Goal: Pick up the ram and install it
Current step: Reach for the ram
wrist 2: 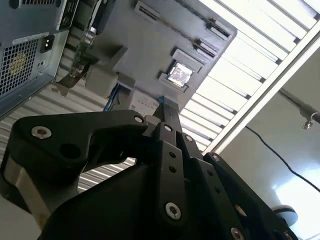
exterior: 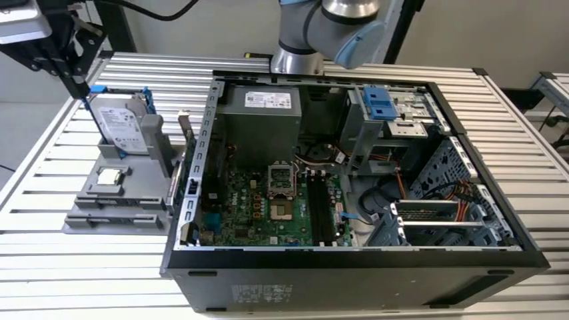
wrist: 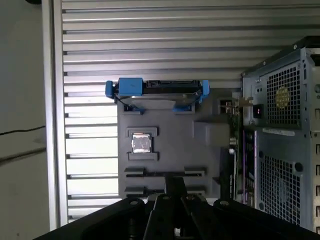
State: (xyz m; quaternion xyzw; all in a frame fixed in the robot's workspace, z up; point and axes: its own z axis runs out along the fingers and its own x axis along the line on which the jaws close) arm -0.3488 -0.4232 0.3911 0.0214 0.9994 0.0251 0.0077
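My claw [exterior: 85, 92] hangs empty, its 2 fingers pinched together, over the drive [exterior: 120, 127] at the exterior view's left. The ram [exterior: 185, 150] stands on edge in the long low slots at the holder's [exterior: 89, 220] front. My worry is that closed fingers would knock it over.

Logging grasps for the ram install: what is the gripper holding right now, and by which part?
Nothing: the gripper is shut and empty, over the gray fixture.
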